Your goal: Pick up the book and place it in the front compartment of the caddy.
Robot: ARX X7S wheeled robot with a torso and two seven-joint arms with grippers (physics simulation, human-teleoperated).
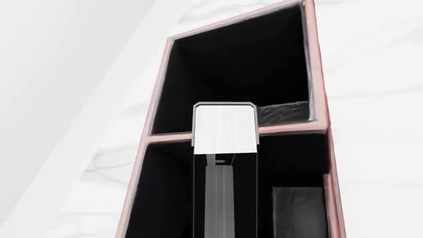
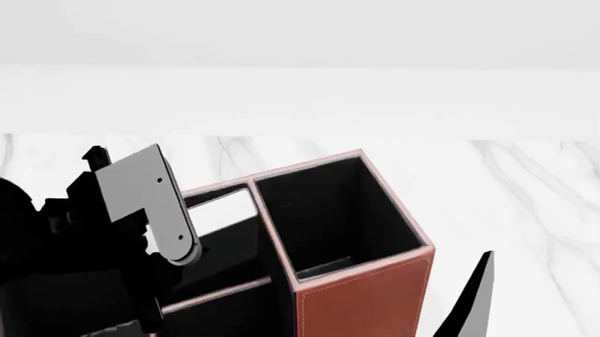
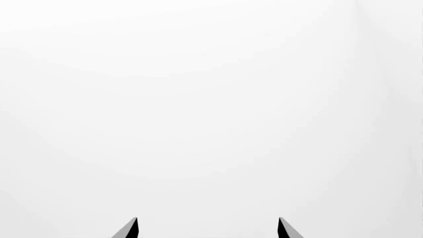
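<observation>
The book (image 1: 225,128) shows end-on in the left wrist view, its white page edge framed by a thin dark cover, standing over the caddy (image 1: 322,106) where a pale-stitched divider separates two black-lined compartments; its lower length runs down into the nearer of those two compartments, though how deep it sits cannot be told. The left gripper (image 1: 223,198) is seen only as a grey, ribbed part directly under the book's white end, so whether its jaws pinch the book or stand apart from it cannot be told. In the head view the left arm's black body and grey bracket cover the low compartments at the near left of the caddy (image 2: 361,295), and the book's white page edge shows just right of them. The caddy's tallest compartment, reddish-brown outside with pale stitching and black within, stands open beside the arm. It rests on a white marble desk (image 2: 525,189) whose far edge meets a plain white wall. The right gripper (image 3: 207,229) hangs away from everything, its two dark fingertips (image 3: 131,229) spread well apart against blank white, holding nothing; one dark finger also shows near the desk's near right corner in the head view.
</observation>
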